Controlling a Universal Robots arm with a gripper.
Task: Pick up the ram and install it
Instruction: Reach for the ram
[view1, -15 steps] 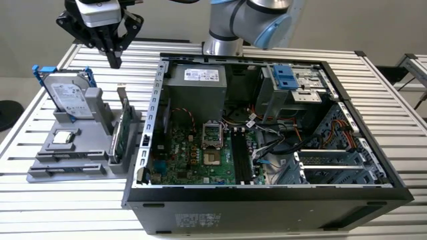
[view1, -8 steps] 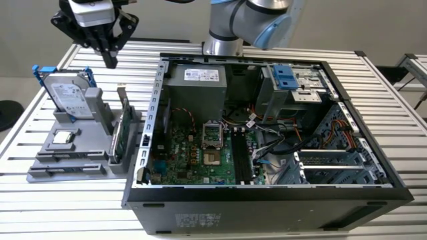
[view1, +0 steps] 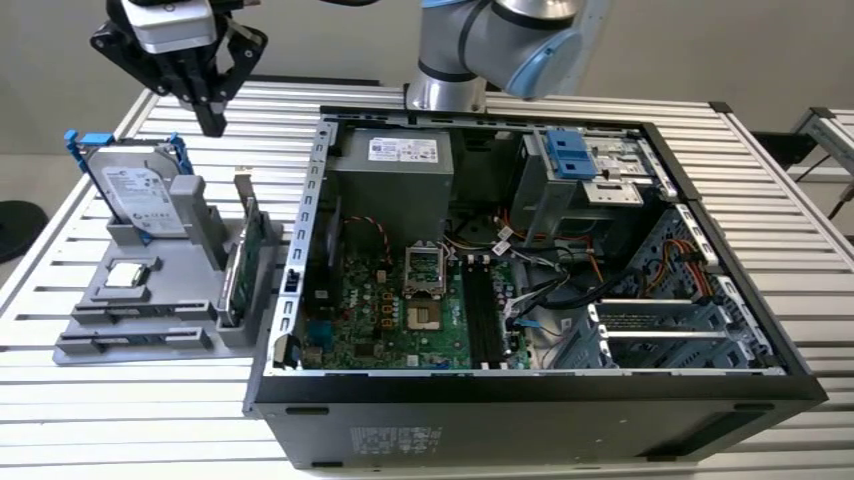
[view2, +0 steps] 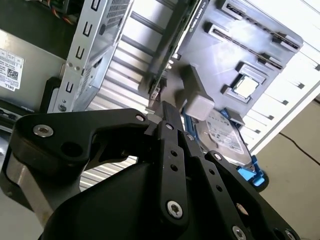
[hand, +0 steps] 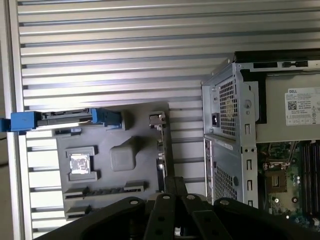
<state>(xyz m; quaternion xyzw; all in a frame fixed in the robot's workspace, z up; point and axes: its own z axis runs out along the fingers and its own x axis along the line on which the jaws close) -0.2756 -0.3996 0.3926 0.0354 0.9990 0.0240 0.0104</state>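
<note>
My gripper (view1: 214, 120) hangs high over the far end of the grey holder (view1: 94, 300), at the exterior view's left. Its black fingers are shut with nothing between them. In both wrist views the fingertips (view2: 162, 107) (hand: 175, 184) point down at the holder's edge beside the upright green card (view1: 240, 268). Two narrow slots (view1: 131, 313) at the holder's near end hold dark strips. I cannot tell whether either is the ram. The black memory slots (view1: 481, 315) lie on the motherboard inside the open computer case (view1: 694, 380).
A silver hard drive (view1: 140, 195) in a blue frame stands upright on the holder. A square processor chip (view1: 127, 275) lies beside it. The case wall (view1: 314, 230) rises just to the right of the green card. The slatted metal table (view1: 80, 400) lies all around.
</note>
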